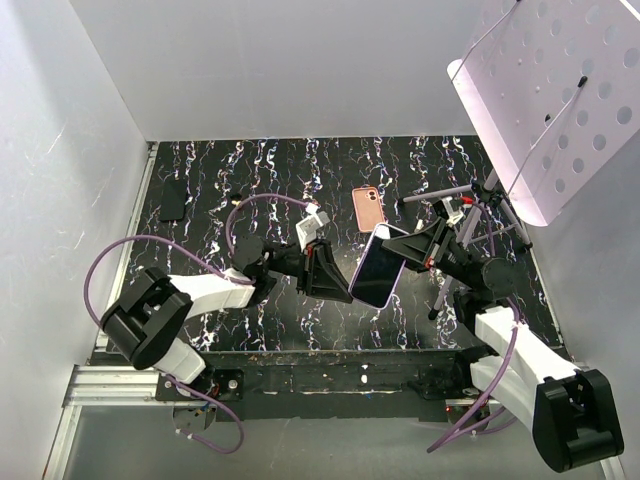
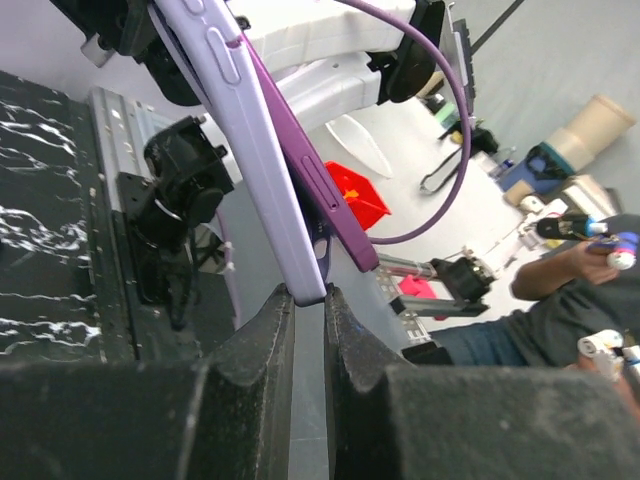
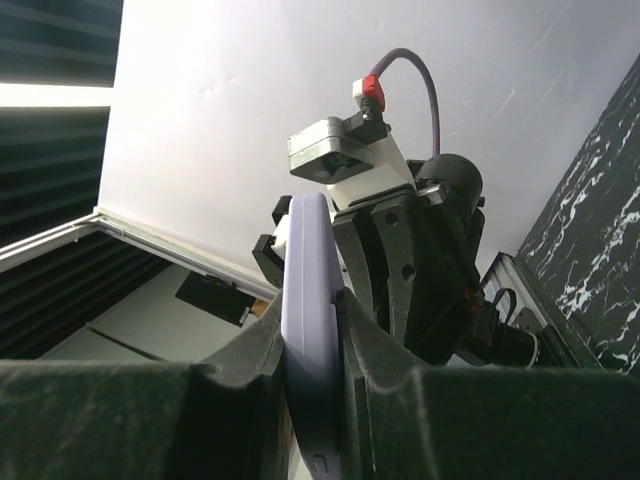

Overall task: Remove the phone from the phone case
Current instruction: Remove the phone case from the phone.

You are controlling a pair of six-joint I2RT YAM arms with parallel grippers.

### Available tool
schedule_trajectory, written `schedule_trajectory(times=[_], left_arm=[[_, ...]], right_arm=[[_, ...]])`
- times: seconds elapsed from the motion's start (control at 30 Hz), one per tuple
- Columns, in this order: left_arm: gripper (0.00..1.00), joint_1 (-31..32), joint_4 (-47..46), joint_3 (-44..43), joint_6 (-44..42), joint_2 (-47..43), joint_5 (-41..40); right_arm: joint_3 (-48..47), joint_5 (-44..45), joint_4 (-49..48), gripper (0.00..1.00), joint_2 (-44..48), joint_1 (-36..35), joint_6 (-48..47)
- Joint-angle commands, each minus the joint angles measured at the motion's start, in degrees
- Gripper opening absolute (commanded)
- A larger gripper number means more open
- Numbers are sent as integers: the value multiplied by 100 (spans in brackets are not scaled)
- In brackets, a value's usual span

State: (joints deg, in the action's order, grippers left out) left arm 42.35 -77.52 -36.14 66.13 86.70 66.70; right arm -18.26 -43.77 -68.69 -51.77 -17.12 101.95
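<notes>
The phone (image 1: 380,265), in a lavender case with a white rim, hangs tilted in the air above the black marbled table (image 1: 250,170), between both arms. My left gripper (image 1: 343,283) is shut on its lower left corner. In the left wrist view the pads pinch the lavender corner (image 2: 308,285), and a darker purple layer (image 2: 330,205) stands a little off that edge. My right gripper (image 1: 412,246) is shut on the upper right end. In the right wrist view the lavender edge (image 3: 308,300) sits clamped between the fingers (image 3: 365,350), with the left gripper's body (image 3: 420,260) behind it.
A pink phone-shaped thing (image 1: 368,207) lies flat on the table behind the held phone. A black flat object (image 1: 172,198) lies at the far left. A tripod (image 1: 480,215) with a white perforated board (image 1: 550,100) stands at the right. White walls enclose the table.
</notes>
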Motion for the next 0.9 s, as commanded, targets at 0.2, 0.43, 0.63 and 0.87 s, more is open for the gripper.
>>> schedule_trajectory(times=[0.2,0.43,0.63,0.87], left_arm=[[0,281,4517,-377,-2272,-1205,-3292],[26,485,4201,203,-613,-1630,-4234],[25,652,4815,81,-671,-1568,-4857],[13,739,5273,213,-838,-1691,-5851]], right_arm=[[-415,756,-1914,1,273,-458,1171],[-494,1115,-2236,1,-333,-1081,352],[-556,1801,-1870,1,-475,-2021,-788],[-503,2758,-270,1,87,-2716,-1687]])
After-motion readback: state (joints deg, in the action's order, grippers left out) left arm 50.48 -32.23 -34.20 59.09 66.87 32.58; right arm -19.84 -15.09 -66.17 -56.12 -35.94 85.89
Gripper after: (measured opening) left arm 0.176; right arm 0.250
